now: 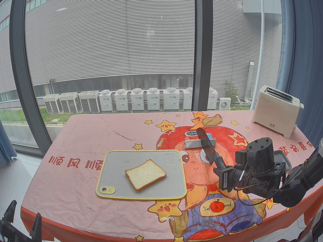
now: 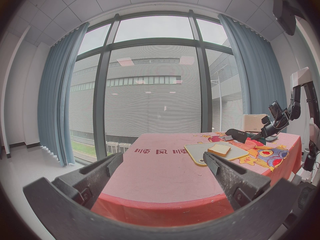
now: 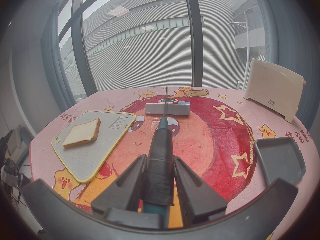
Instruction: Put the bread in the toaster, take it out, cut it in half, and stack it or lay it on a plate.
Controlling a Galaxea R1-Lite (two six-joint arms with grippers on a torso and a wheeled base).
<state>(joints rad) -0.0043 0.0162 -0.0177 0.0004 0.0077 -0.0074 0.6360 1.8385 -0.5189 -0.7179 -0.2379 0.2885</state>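
Observation:
A slice of bread (image 1: 145, 174) (image 3: 82, 132) (image 2: 219, 149) lies flat on the grey cutting board (image 1: 114, 172) (image 3: 100, 144) with a yellow rim. My right gripper (image 1: 223, 175) (image 3: 160, 177) is shut on the dark handle of a knife (image 1: 207, 146) (image 3: 162, 140), held above the table right of the board, blade pointing away toward the window. The cream toaster (image 1: 276, 110) (image 3: 274, 88) stands at the far right corner. A dark grey plate (image 3: 279, 158) (image 1: 286, 158) sits under my right arm. My left gripper (image 2: 160, 170) (image 1: 22, 220) is open, off the table's near left corner.
A grey knife holder (image 1: 198, 142) (image 3: 167, 108) lies mid-table under the knife blade. The pink patterned tablecloth (image 1: 80, 135) covers the table. Windows and blue curtains stand behind the far edge.

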